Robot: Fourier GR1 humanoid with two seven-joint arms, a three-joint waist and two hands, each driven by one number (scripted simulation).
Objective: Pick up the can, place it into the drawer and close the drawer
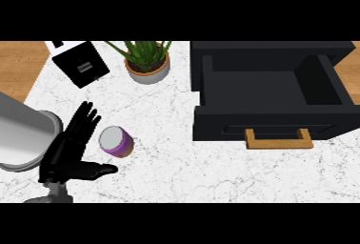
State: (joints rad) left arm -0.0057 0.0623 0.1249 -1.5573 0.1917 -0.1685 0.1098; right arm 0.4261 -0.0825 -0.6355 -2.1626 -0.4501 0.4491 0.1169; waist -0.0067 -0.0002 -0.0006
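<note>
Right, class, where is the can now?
In the head view, the can stands on the left half of the counter, just right of the open left hand, well left of the open drawer.

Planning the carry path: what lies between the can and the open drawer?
Nothing: the head view shows only bare counter between the can and the drawer.

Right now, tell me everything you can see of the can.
The can is a short cylinder with a purple side, a flat pale grey top and a tan band at its base. It looks like metal. It appears to stand upright on the white marble counter, left of the open drawer. The left hand is open beside it, fingers along its left and thumb below. I cannot tell whether they touch.
</note>
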